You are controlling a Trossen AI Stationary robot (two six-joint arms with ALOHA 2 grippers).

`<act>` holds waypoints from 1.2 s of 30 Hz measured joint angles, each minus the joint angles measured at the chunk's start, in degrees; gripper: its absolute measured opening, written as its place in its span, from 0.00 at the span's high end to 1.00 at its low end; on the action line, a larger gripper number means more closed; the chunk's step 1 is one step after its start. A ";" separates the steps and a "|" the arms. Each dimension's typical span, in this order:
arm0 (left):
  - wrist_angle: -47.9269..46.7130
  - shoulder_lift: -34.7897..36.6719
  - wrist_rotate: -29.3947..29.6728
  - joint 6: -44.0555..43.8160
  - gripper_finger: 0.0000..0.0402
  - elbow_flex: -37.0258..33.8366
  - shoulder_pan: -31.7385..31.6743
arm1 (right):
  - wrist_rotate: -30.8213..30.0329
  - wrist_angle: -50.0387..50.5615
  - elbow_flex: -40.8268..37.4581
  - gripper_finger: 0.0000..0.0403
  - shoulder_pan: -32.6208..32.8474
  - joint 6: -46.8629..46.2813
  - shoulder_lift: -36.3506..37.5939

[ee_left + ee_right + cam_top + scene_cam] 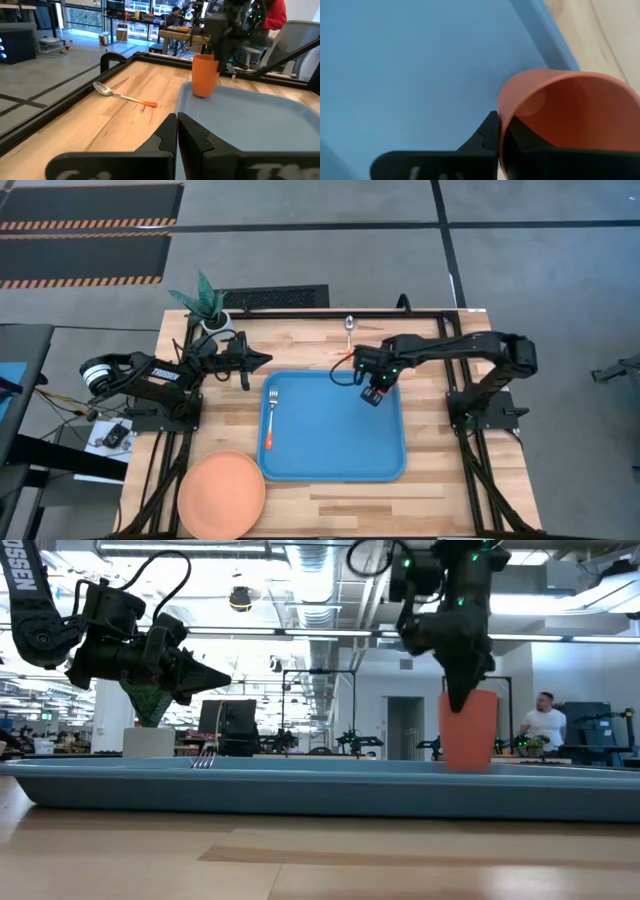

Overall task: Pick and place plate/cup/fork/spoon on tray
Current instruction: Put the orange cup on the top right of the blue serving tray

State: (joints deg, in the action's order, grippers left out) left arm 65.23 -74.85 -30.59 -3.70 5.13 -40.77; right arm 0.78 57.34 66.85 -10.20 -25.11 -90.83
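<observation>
The blue tray [335, 460] lies in the middle of the table. The fork [270, 418] lies on the tray's left part, tines toward the far edge. The spoon [349, 328] lies on the wood beyond the tray's far rim. The salmon plate [220, 492] rests on the table at the near left. My right gripper [373, 392] is over the tray's far right part, shut on the orange cup [468, 730]. My left gripper [262, 360] is shut and empty, above the table just off the tray's far left corner. My right gripper pinches the cup's wall at its rim [506, 116], one finger inside the mouth [522, 140] and one outside [485, 134]. The fingers come from above, pointing down. The cup hangs upright, mouth up, its base [466, 766] at or just above the tray floor; I cannot tell which.
A white pot with a green plant [207, 308] stands at the table's far left corner, behind my left arm. A dark frame rail [330, 313] runs along the far edge. Bare wood lies near the tray's front rim [400, 505].
</observation>
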 joint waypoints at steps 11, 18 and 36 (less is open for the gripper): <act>-0.34 0.00 1.33 0.00 1.00 0.00 0.02 | -1.40 -0.30 0.15 0.95 -1.31 1.80 -2.81; -0.35 0.00 1.33 0.04 1.00 0.00 0.02 | -2.44 -0.33 0.09 0.96 -2.31 1.66 -2.53; -0.35 0.00 1.31 0.04 1.00 0.00 0.02 | -1.05 -0.46 0.07 0.93 -2.24 0.85 -2.75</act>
State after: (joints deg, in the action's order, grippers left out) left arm 64.88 -74.85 -29.28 -3.66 5.13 -40.75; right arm -0.27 56.88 66.92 -12.44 -24.26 -93.58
